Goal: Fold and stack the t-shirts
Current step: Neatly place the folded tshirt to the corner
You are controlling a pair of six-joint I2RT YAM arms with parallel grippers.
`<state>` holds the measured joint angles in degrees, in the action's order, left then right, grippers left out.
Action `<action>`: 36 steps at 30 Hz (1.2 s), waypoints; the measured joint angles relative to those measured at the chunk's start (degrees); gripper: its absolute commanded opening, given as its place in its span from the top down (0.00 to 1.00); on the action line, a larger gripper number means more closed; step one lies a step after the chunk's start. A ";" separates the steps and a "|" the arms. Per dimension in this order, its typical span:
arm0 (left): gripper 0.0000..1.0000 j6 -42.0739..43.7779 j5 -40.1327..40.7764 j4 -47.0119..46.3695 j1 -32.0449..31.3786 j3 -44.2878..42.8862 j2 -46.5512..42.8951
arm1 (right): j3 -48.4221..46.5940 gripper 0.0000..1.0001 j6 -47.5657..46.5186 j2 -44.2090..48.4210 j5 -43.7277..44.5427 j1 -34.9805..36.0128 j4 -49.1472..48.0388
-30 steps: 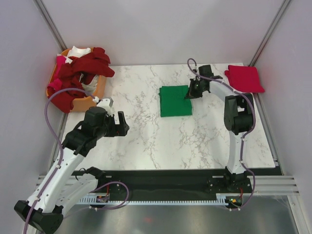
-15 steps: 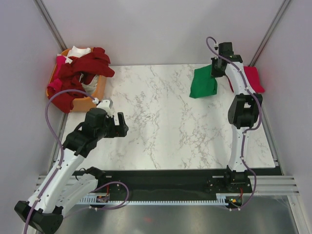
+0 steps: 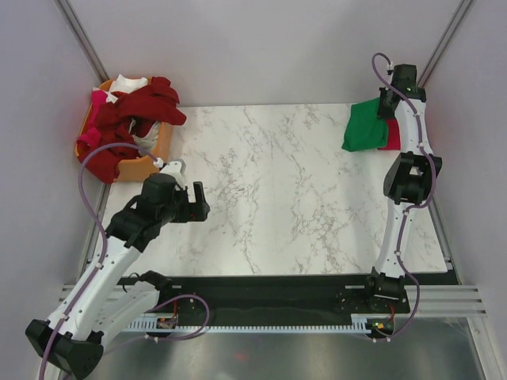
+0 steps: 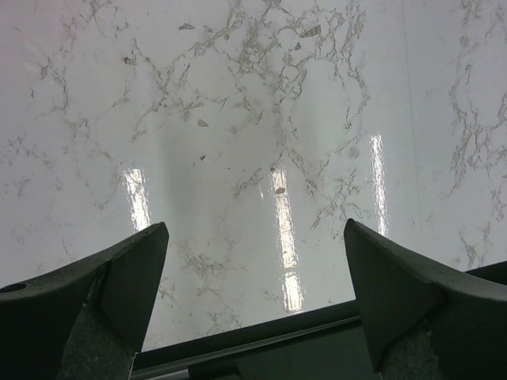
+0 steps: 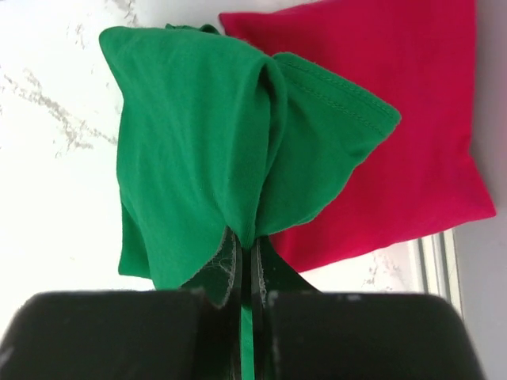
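Note:
My right gripper (image 3: 388,107) (image 5: 247,245) is shut on the folded bright green t-shirt (image 3: 363,127) (image 5: 198,142) and holds it in the air at the table's far right corner. The green shirt hangs over the folded bright red t-shirt (image 5: 412,134), of which only a strip (image 3: 388,136) shows in the top view. My left gripper (image 3: 194,202) (image 4: 253,269) is open and empty above bare marble at the left. Several unfolded dark red, white and pink t-shirts (image 3: 131,115) are heaped in the basket at the far left.
The orange basket (image 3: 139,167) stands at the table's far left corner, cloth spilling over its rim. The white marble table (image 3: 269,206) has a black rail along its near edge. Grey walls and metal posts close in the back and sides.
My right gripper has lifted the green t-shirt off the table's middle and carried it right and back, over the red t-shirt. The left arm has barely moved.

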<state>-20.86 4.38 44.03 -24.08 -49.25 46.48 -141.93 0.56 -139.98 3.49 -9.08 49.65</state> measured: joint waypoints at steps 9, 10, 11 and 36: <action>0.00 -0.02 0.11 0.00 0.00 0.63 0.72 | -0.94 1.00 -0.17 0.00 -1.88 -2.93 -4.81; 0.00 -0.02 0.11 0.00 0.00 0.63 0.87 | -1.07 1.00 0.13 0.00 -2.43 -3.37 -5.33; 0.00 -0.02 0.13 -0.02 0.00 0.63 1.07 | -1.16 1.00 0.55 0.00 -3.50 -3.93 -5.77; 0.00 -0.04 0.28 -0.02 0.00 0.74 3.78 | 7.91 0.19 11.98 -0.87 -10.97 -16.57 -13.27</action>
<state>-20.91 4.67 44.01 -24.08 -48.51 50.26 -134.02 12.53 -140.86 -7.49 -25.65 36.38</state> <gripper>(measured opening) 0.996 0.751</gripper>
